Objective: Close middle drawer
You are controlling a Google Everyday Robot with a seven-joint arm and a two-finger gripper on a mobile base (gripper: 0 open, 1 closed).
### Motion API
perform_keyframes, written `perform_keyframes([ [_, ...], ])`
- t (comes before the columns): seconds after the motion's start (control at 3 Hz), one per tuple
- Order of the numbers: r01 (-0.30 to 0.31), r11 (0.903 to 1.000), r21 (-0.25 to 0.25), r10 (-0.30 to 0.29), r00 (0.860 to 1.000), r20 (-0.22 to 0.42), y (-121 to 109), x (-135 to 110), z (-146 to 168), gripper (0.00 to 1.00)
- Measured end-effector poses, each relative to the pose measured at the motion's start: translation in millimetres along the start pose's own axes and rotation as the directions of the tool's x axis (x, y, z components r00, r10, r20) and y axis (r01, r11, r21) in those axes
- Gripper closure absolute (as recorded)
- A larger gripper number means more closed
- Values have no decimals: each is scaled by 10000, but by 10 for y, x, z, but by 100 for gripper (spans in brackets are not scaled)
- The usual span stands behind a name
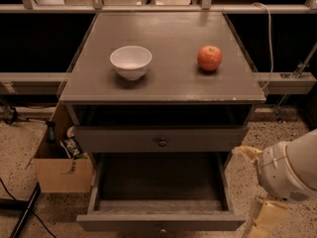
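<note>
The middle drawer (pixel 161 221) is pulled far out of the grey-brown cabinet, low in the camera view. Its deep plain box is empty, and its small dark knob (pixel 162 228) shows at the bottom edge. Above it, a shallower drawer (pixel 162 139) with a round knob sits nearly flush with the cabinet. My gripper (pixel 262 214), cream-coloured below a white rounded wrist (pixel 290 172), hangs at the lower right. It is just off the open drawer's right front corner and apart from it.
A white bowl (pixel 131 61) and a red apple (pixel 209 58) stand on the cabinet top (pixel 163 83). An open cardboard box (pixel 62 167) with clutter sits on the speckled floor to the left. A cable (pixel 22 212) runs along the floor at lower left. Dark shelving and rails lie behind.
</note>
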State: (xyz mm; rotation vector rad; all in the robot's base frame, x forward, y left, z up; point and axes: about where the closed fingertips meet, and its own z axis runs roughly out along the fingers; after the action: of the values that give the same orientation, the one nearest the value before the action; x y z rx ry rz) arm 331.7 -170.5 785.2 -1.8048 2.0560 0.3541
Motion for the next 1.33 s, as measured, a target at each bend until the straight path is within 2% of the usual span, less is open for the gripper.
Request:
perform_keyframes([
  [0.67, -104, 9999, -118, 104, 9999, 48, -38, 2, 84, 0],
  [1.0, -695, 9956, -623, 708, 9973, 186, -8, 134, 475, 0],
  [1.33, -1492, 9806, -1274, 1540, 9877, 286, 120, 423, 976, 0],
])
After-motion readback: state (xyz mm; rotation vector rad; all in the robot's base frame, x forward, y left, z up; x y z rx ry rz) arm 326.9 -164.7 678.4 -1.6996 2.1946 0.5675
